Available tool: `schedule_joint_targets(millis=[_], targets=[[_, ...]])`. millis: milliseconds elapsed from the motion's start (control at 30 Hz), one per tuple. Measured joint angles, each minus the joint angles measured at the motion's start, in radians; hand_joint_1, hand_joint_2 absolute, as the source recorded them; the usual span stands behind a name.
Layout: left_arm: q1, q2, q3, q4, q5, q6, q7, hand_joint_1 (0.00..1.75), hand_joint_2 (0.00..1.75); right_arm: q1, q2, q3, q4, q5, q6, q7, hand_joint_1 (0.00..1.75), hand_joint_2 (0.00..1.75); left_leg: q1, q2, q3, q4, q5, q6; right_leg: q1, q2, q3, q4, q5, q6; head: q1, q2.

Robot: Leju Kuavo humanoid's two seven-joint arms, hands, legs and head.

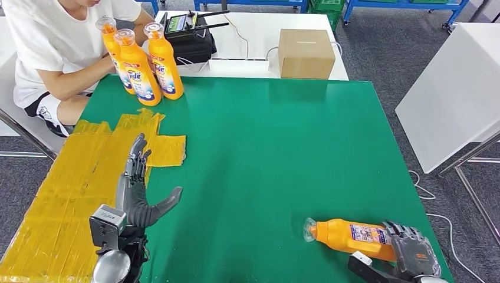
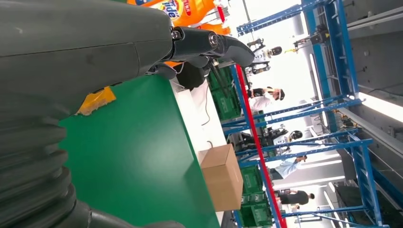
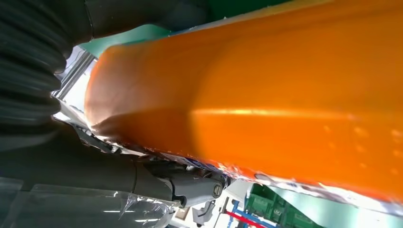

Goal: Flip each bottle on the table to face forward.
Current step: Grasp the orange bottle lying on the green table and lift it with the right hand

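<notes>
An orange detergent bottle (image 1: 348, 235) lies on its side near the front right of the green table (image 1: 265, 153), its clear cap pointing left. My right hand (image 1: 413, 250) grips its base end; the bottle's orange body (image 3: 266, 104) sits right against the right wrist camera, with dark fingers (image 3: 190, 187) beneath it. Three more orange bottles (image 1: 144, 62) stand upright at the table's far left corner, labels facing me. My left hand (image 1: 138, 188) hovers open over the front left, fingers (image 2: 214, 45) stretched out and holding nothing.
Yellow tape patches (image 1: 76, 188) cover the table's left side. A person in a white shirt (image 1: 53, 41) sits behind the standing bottles. A cardboard box (image 1: 305, 53) and a black case (image 1: 191, 38) rest on the white table behind. Another white table (image 1: 454, 88) stands to the right.
</notes>
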Motion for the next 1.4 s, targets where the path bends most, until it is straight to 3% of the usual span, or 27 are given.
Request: schedule_joint_targets(millis=[300, 433, 700, 933, 1133, 1400], targets=[[-0.006, -0.002, 0.0, 0.012, 0.008, 0.008, 0.001, 0.0, 1.75, -0.016, -0.018, 0.017, 0.016, -0.012, 0.0, 0.026, 1.75, 1.75, 0.0, 0.0, 0.003, 0.0, -0.001, 0.0, 0.0, 0.001, 0.002, 0.0, 0.0, 0.0, 0.0, 0.0], [-0.004, -0.002, 0.0, 0.012, 0.005, 0.008, 0.004, 0.0, 1.75, -0.029, -0.001, 0.015, 0.019, -0.011, -0.064, -0.004, 1.75, 1.75, 0.0, 0.002, 0.002, 0.0, 0.0, 0.0, 0.0, 0.002, 0.011, 0.0, 0.001, 0.0, 0.0, 0.0], [0.004, -0.005, -0.024, 0.009, -0.029, -0.012, 0.008, 0.0, 1.75, -0.121, 0.207, -0.053, 0.022, -0.219, -0.34, -0.319, 1.75, 1.75, 0.001, 0.004, 0.002, 0.0, 0.001, 0.0, 0.001, 0.002, 0.011, 0.001, 0.001, 0.0, 0.0, 0.0], [-0.035, -0.005, -0.099, 0.027, -0.026, -0.044, 0.03, 0.0, 1.75, -0.207, 0.4, -0.105, 0.019, -0.538, -0.435, -0.57, 1.75, 1.75, 0.001, 0.005, 0.001, 0.0, 0.001, 0.0, 0.001, 0.002, 0.011, 0.001, 0.0, 0.0, 0.0, 0.0], [-0.075, -0.004, -0.16, 0.06, 0.005, -0.088, 0.065, 0.0, 1.75, -0.25, 0.503, -0.119, 0.013, -0.689, -0.446, -0.655, 1.75, 1.75, 0.0, 0.005, 0.001, 0.0, 0.001, 0.0, 0.001, 0.002, 0.011, 0.001, 0.001, 0.0, 0.0, 0.0], [-0.113, -0.004, -0.206, 0.1, 0.024, -0.124, 0.085, 0.0, 1.75, -0.302, 0.558, -0.112, 0.031, -0.776, -0.382, -0.673, 1.75, 1.75, 0.001, 0.005, 0.0, 0.0, 0.001, 0.0, 0.001, 0.002, 0.01, 0.001, 0.001, 0.0, 0.0, 0.0]])
